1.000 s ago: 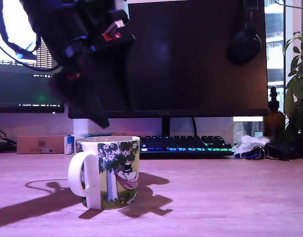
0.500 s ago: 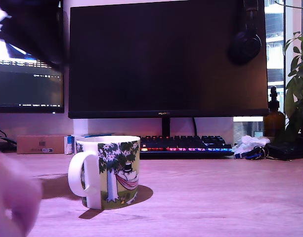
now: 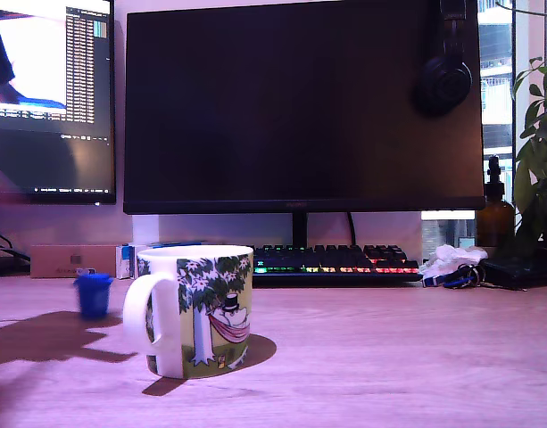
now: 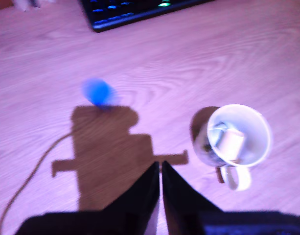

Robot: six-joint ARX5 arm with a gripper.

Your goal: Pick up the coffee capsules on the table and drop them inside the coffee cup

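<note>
The blue coffee capsule (image 3: 94, 293) stands on the wooden tabletop (image 3: 389, 357), at the exterior view's left of the coffee cup (image 3: 199, 308) and a little farther back, apart from it. In the wrist view the same capsule (image 4: 97, 91) is a blurred blue spot at the edge of the arm's shadow. The cup is a white mug printed with a green leafy tree, a top-hatted figure and a pink hammock; it stands upright with its handle turned toward the exterior view's left. Seen from above in the wrist view, the cup (image 4: 240, 142) holds a pale object inside, too blurred to identify.

The tool (image 4: 161, 169) hangs above the tabletop, well apart from both capsule and cup, its two dark fingers pressed together with nothing between them.

Behind the cup lie a backlit keyboard (image 3: 331, 261), a large dark monitor (image 3: 300, 107) with headphones (image 3: 443, 76) hung on its corner, and a second, lit monitor (image 3: 50, 98).
</note>
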